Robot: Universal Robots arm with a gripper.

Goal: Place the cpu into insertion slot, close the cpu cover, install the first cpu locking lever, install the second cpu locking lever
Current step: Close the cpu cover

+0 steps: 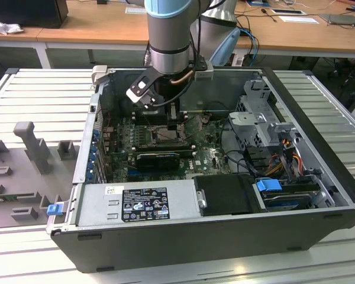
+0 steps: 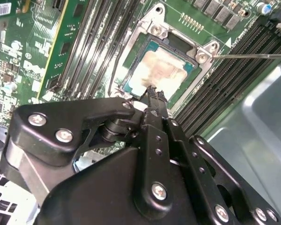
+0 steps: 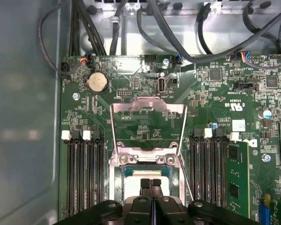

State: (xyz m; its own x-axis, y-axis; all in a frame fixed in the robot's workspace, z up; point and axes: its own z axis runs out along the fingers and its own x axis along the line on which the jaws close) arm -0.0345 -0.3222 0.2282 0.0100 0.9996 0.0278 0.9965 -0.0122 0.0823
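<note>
Beige-silver cpu (image 2: pixel 159 70) sits in the insertion slot (image 3: pixel 118 165); my empty gripper (image 3: pixel 150 181), fingers pinched together, poises above, likely seating it.

Closed jaws point at the cpu (image 2: pixel 158 69) lying in the insertion slot (image 2: pixel 175 43).

Hiding part of the cpu (image 3: pixel 139 174) and of the insertion slot (image 3: pixel 125 169) behind the claw (image 3: pixel 150 182) in the first wrist view; running off the picture's edge at the claw's body in both wrist views; covering one cpu corner in the second wrist view; lying too small beneath the arm (image 1: pixel 168 35) in the exterior view for telling the two apart
</note>
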